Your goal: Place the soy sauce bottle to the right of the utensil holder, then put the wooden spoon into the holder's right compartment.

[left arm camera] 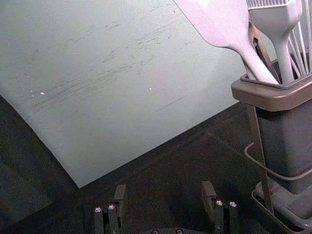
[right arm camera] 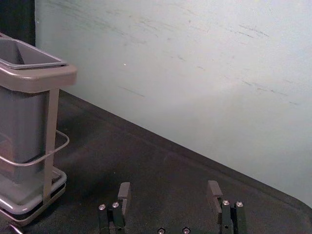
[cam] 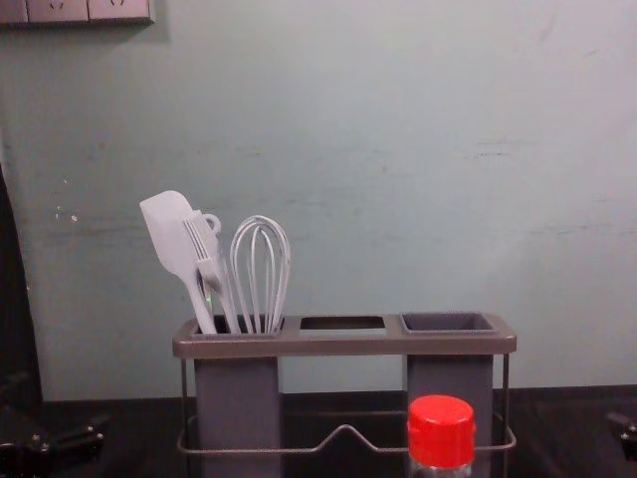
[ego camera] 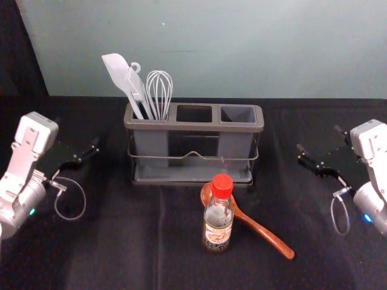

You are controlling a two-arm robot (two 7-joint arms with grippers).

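Jaws stand spread on the left gripper (ego camera: 76,132), frame left, and right gripper (ego camera: 318,138), frame right; black tabletop (ego camera: 121,248) meets pale wall (ego camera: 254,48) across the upper frame.

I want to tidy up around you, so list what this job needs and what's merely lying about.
For the job:
soy sauce bottle
wooden spoon
utensil holder, with its right compartment
left gripper and right gripper, open, flanking the holder

Not needed:
spatula, brush, whisk, standing in the holder's left end
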